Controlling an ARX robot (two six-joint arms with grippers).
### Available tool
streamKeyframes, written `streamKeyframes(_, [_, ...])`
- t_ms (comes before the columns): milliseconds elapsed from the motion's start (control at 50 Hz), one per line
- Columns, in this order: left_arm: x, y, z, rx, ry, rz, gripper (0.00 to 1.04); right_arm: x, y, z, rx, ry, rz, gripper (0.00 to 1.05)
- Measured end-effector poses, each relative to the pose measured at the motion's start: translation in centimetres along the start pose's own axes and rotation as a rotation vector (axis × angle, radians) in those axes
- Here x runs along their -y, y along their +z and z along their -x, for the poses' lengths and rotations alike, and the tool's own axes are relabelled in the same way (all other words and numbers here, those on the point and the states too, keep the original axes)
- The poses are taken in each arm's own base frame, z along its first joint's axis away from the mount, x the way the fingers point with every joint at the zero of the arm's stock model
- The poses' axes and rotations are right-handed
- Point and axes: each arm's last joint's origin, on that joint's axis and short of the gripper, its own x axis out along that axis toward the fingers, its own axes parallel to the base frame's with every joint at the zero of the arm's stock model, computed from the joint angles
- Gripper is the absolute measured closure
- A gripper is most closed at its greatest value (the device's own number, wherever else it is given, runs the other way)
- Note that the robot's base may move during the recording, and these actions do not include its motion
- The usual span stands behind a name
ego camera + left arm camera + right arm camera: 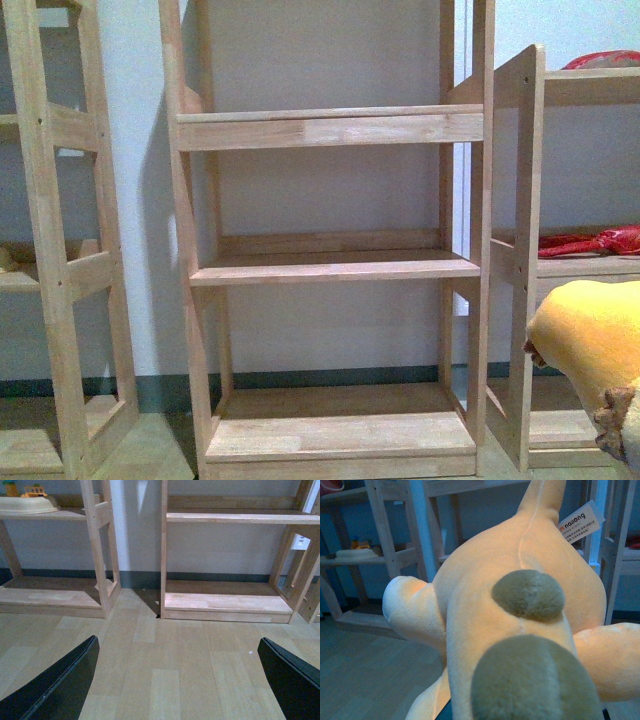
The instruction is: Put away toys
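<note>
Fuzzy orange-yellow plush animal [590,340] hangs lower right; best lift it clear of uprights onto the pale wooden shelf [335,268] at centre. Left gripper [177,641] gapes empty; right gripper is holding the plush.

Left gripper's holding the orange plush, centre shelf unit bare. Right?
Not the left. The left gripper is open and empty in the left wrist view; the orange plush fills the right wrist view, so it is on the right side. The centre shelf unit is bare, as the front view shows.

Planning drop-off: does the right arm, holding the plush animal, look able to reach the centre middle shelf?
Not from here, it is still too far off, though the middle shelf is bare and nothing stands between it and the plush animal.
</note>
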Motion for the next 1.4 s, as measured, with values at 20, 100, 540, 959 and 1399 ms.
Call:
streamKeyframes(20, [0.00,0.00,0.00,0.000,0.000,0.000,0.06,0.00,0.00,0.00,0.000,0.000,0.000,0.95])
streamKeyframes(100, [0.00,0.00,0.00,0.000,0.000,0.000,0.06,0.00,0.00,0.00,0.000,0.000,0.000,0.95])
streamKeyframes(540, [0.00,0.00,0.00,0.000,0.000,0.000,0.06,0.00,0.00,0.00,0.000,0.000,0.000,0.95])
streamKeyframes(959, [0.00,0.00,0.00,0.000,0.000,0.000,0.06,0.00,0.00,0.00,0.000,0.000,0.000,0.95])
streamKeyframes(1399, [0.00,0.00,0.00,0.000,-0.002,0.000,0.06,0.03,0.00,0.00,0.001,-0.009,0.000,0.95])
